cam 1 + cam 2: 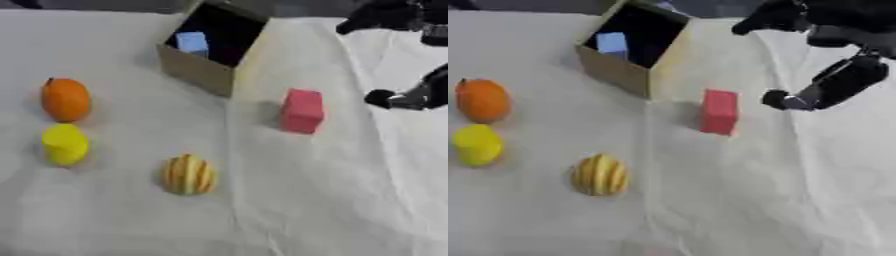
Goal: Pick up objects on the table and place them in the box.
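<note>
A cardboard box (pixel 203 70) stood open near the far middle of the white cloth-covered surface (pixel 306 200), with a light blue block (pixel 192 42) inside it. A red block (pixel 302 110) stood upright just right of the box. At the left lay an orange fruit (pixel 66 99), with a yellow cylinder (pixel 65 144) just in front of it. A striped yellow-orange ball (pixel 187 174) rested nearer the front. The right hand (pixel 826 84) hung above the surface, apart from the red block, holding nothing; whether its fingers were spread or curled could not be told.
</note>
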